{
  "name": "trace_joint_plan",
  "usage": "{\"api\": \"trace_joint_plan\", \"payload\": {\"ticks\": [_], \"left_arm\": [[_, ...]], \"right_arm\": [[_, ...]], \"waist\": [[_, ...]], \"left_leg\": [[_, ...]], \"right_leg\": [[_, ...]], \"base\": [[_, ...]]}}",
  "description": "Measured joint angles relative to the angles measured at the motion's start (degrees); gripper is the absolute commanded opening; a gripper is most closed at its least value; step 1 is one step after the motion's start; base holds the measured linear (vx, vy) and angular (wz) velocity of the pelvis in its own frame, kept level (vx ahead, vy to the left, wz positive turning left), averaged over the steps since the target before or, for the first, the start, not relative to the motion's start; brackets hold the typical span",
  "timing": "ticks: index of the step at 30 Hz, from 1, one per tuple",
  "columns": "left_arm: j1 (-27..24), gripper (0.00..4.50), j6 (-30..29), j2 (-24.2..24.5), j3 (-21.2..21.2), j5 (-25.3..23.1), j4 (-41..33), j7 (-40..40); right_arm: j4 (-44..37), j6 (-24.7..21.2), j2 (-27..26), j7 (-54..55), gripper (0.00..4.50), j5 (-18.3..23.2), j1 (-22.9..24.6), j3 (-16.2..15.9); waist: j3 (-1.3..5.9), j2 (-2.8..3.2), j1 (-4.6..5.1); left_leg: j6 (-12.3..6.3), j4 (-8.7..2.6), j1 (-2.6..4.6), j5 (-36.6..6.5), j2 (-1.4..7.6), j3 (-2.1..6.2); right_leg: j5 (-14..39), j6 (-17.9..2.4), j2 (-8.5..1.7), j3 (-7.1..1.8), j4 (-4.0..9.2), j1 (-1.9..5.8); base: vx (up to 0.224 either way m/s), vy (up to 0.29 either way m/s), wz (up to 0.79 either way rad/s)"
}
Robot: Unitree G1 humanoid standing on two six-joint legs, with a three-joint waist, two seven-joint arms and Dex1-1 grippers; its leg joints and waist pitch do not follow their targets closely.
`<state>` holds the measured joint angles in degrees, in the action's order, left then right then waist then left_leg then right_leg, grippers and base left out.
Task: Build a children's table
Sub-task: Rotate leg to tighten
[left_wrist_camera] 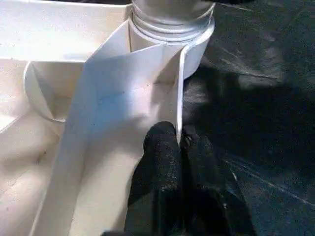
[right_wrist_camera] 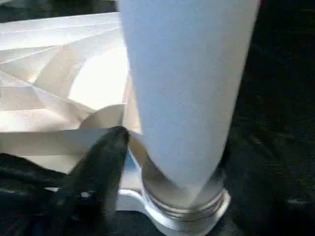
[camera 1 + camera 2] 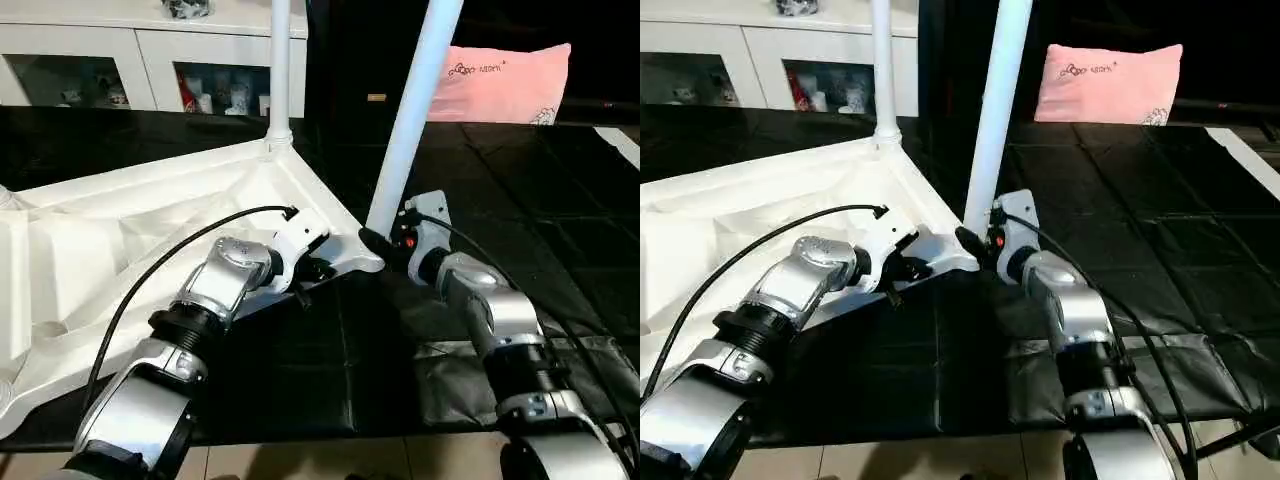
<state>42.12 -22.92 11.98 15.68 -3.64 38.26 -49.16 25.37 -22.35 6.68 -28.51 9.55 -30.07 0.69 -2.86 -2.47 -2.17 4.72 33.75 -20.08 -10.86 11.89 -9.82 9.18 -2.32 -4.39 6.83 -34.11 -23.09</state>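
The white tabletop [image 3: 150,230] lies upside down on a black mat [image 3: 480,180] on a raised table, its ribbed underside facing up, filling the mat's left half. One leg [image 3: 279,70] stands upright in the far corner socket. A second leg [image 3: 412,115] stands in the near right corner socket [image 1: 172,29], leaning a little to the right.

The left pincer [image 1: 179,167] is pressed together on the thin rim wall of the tabletop, just beside that near socket; in the left wrist view one black finger sits on each side of the wall. The right pincer [image 3: 385,243] is at the foot of the leaning leg, just above the socket. One black finger [image 2: 98,167] shows beside the leg's base, close to the tabletop's corner; I cannot tell whether the pincer is spread or gripping the leg. The leaning leg stands between the two arms, and a black cable runs along each forearm.

Beyond the mat's far edge, a white cabinet [image 3: 130,50] with glass doors stands at the left; small items sit on the shelf behind the glass, too small to make out. A pink pillow [image 3: 500,85] lies at the far right. Pale floor tiles [image 3: 330,458] show along the mat's near edge.
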Motion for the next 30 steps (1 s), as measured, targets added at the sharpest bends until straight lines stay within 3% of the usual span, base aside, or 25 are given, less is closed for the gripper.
{"api": "trace_joint_plan", "payload": {"ticks": [5,10,11,18,24,30], "left_arm": [[-1.1,0.00,2.3,2.5,0.6,-0.3,-1.3,-3.1],[-1.4,0.00,5.4,4.3,1.0,-0.3,-1.1,-5.6],[-1.5,0.00,6.3,4.6,1.3,-0.3,-1.0,-6.8],[-3.6,0.00,13.1,8.2,3.4,0.6,-2.7,-16.1],[-3.7,0.00,16.8,9.4,4.9,0.6,-2.7,-20.3],[-4.2,0.00,19.2,10.9,5.9,1.6,-3.3,-26.7]], "right_arm": [[-4.3,-0.4,4.2,-7.6,3.70,1.7,4.5,-1.5],[-7.8,-0.9,10.2,-19.3,4.03,3.3,8.2,-5.7],[-8.8,-1.1,11.4,-22.0,4.29,3.8,8.6,-6.2],[-8.1,0.7,19.2,-30.5,4.48,4.3,7.7,-6.1],[-5.7,4.7,21.7,-36.6,4.48,4.1,5.9,-7.0],[-3.0,8.5,23.6,-44.4,4.48,3.9,3.5,-8.8]], "waist": [[-0.03,-0.04,0.09],[-0.07,-0.11,0.14],[-0.09,-0.11,0.00],[-0.10,-0.12,-1.58],[-0.11,-0.14,-2.82],[-0.11,-0.15,-3.23]], "left_leg": [[0.00,-0.01,-0.03,0.0,0.01,-0.01],[0.00,0.00,-0.05,0.0,0.01,-0.01],[-0.01,0.01,-0.05,0.0,0.01,-0.01],[-0.01,0.06,0.05,0.0,0.01,0.02],[-0.02,0.18,0.00,0.0,0.00,0.02],[-0.01,0.16,0.00,0.0,0.01,0.02]], "right_leg": [[0.2,0.3,0.00,-0.01,0.01,0.00],[0.2,0.3,0.00,0.00,0.00,-0.02],[0.2,0.3,0.00,0.00,0.01,-0.04],[0.2,0.3,0.00,0.00,0.01,-0.04],[0.2,0.3,-0.03,-0.02,0.00,-0.04],[0.1,0.2,-0.03,0.00,-0.04,-0.04]], "base": [[0.000,0.000,0.00],[0.000,0.000,0.00],[0.000,0.000,0.00],[0.000,0.000,0.00],[0.000,0.000,0.00],[0.000,0.000,0.00]]}}
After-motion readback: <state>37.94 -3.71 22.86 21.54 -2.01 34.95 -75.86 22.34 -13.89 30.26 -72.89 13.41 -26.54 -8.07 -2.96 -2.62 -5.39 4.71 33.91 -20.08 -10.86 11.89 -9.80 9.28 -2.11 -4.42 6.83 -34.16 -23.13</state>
